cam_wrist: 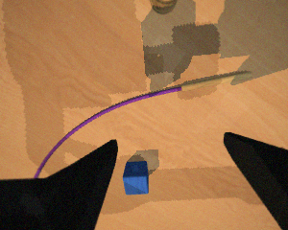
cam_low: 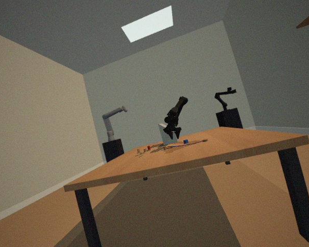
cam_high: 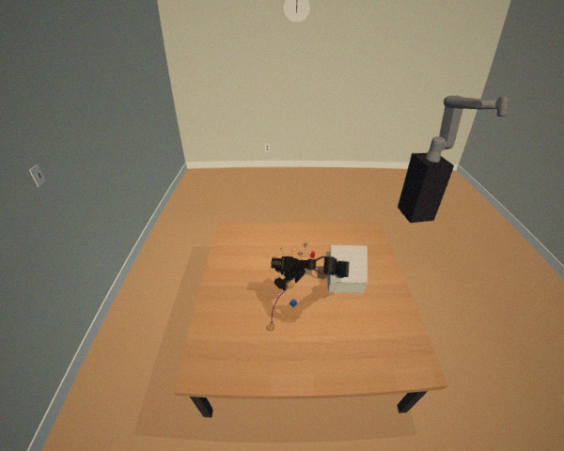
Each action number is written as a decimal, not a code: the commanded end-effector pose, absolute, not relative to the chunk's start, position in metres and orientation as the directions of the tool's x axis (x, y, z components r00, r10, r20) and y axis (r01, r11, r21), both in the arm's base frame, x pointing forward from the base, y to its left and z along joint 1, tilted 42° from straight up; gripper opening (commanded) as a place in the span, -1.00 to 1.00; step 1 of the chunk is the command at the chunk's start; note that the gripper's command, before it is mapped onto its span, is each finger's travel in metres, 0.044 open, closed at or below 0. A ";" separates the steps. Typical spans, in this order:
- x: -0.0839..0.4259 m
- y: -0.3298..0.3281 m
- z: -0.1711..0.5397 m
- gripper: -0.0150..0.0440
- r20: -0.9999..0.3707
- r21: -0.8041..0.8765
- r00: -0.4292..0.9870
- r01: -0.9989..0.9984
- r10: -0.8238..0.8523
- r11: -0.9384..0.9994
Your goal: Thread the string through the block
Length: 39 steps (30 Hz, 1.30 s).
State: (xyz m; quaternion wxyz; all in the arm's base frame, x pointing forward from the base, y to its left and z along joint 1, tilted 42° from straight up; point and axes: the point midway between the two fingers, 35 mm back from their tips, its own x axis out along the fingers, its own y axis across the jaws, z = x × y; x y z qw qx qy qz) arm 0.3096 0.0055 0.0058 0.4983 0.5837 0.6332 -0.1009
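My gripper [cam_high: 288, 284] [cam_low: 175, 138] [cam_wrist: 169, 141] is open and empty above the table [cam_high: 311, 359] [cam_low: 242, 146]. The stick [cam_wrist: 206, 82] lies on the table, partly in shadow, beyond the fingertips in the wrist view. The purple string [cam_high: 274, 305] [cam_low: 188, 144] [cam_wrist: 110, 109] curves from it to the round button [cam_high: 270, 327] [cam_low: 204, 140]. A small tan piece [cam_low: 165, 147] [cam_wrist: 163, 5], perhaps the wooden block, stands near the stick, cut off at the top of the wrist view; its hole cannot be made out. The arm hides it in the top view.
A blue cube [cam_high: 292, 303] [cam_low: 186, 141] [cam_wrist: 135, 178] lies near the string. A red piece [cam_high: 312, 254] [cam_low: 149, 147], small tan pieces [cam_high: 305, 244] [cam_low: 138, 151] and loose sticks lie behind the arm in the top view. A white box [cam_high: 355, 256] stands at the arm's base.
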 end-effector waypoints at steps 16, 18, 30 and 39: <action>0.300 -0.029 -0.026 1.00 -0.742 -0.430 0.184 0.608 0.645 -0.668; 0.300 -0.029 -0.026 1.00 -0.742 -0.430 0.184 0.608 0.645 -0.668; 0.300 -0.029 -0.026 0.56 -0.742 -0.430 0.184 0.608 0.645 -0.668; 0.300 -0.029 -0.026 -0.07 -0.742 -0.430 0.184 0.608 0.645 -0.668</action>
